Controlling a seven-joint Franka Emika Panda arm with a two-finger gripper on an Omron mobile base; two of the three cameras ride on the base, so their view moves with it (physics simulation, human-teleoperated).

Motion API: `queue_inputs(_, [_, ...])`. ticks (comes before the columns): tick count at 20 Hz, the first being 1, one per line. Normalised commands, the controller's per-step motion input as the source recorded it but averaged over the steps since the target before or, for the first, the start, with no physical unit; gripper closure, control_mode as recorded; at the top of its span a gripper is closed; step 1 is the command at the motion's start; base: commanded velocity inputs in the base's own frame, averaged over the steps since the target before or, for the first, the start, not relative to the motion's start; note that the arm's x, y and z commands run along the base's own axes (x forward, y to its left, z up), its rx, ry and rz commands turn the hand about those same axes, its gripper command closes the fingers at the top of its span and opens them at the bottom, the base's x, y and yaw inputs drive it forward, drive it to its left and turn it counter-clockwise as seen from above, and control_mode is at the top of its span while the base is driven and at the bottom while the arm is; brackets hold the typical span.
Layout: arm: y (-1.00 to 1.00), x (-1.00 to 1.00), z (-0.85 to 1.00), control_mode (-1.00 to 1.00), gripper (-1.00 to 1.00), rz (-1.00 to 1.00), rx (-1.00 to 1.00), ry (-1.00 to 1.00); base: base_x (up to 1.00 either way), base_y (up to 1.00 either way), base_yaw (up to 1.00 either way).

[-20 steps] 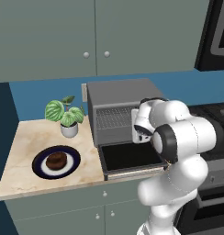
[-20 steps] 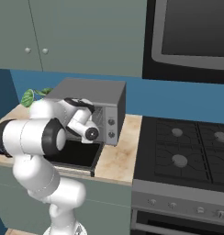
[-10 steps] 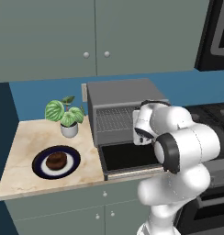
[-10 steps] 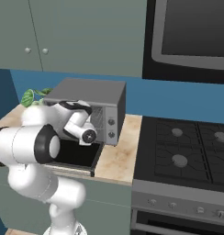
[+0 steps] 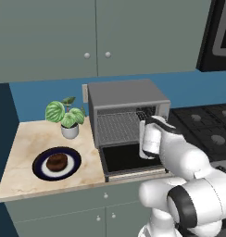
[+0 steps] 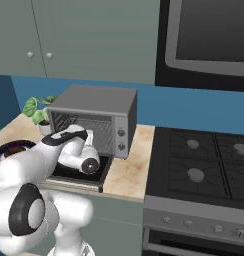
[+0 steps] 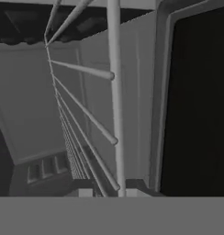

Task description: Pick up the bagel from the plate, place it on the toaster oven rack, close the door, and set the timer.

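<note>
Gripping rack (image 7: 114, 114), bagel (image 5: 56, 162) well apart

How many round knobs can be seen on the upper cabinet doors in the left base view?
2. One knob is on the left cabinet door and the other knob on the right door, side by side above the toaster oven. More doors may lie outside the picture.

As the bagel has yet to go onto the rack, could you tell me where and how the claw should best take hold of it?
Grip the bagel across its outer sides, coming straight down from above. It lies flat in the middle of the plate, its ring facing up, with open counter around; the plant stands behind, so a top approach looks least obstructed.
</note>
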Motion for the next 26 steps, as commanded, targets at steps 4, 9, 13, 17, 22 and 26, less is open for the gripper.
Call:
queue_inputs(4, [-0.10, -0.92, 0.00, -1.00, 1.00, 0.00, 0.03, 0.14, 0.00, 0.00, 0.00])
queue_inputs(9, [-0.08, -0.72, 0.02, -1.00, -1.00, 0.00, 0.02, 0.20, 0.00, 0.00, 0.00])
queue_inputs(13, [-0.03, -0.57, 0.17, -1.00, -1.00, 0.00, 0.01, 0.28, 0.00, 0.00, 0.00])
queue_inputs(17, [-0.04, -0.79, 0.59, -1.00, -1.00, 0.00, 0.02, 0.34, 0.00, 0.00, 0.00])
queue_inputs(22, [0.05, -0.91, 0.65, -1.00, -1.00, 0.00, 0.00, 0.29, 0.00, 0.00, 0.00])
queue_inputs(26, [0.37, -0.84, 0.94, -1.00, -1.00, 0.01, 0.00, 0.17, 0.00, 0.00, 0.00])
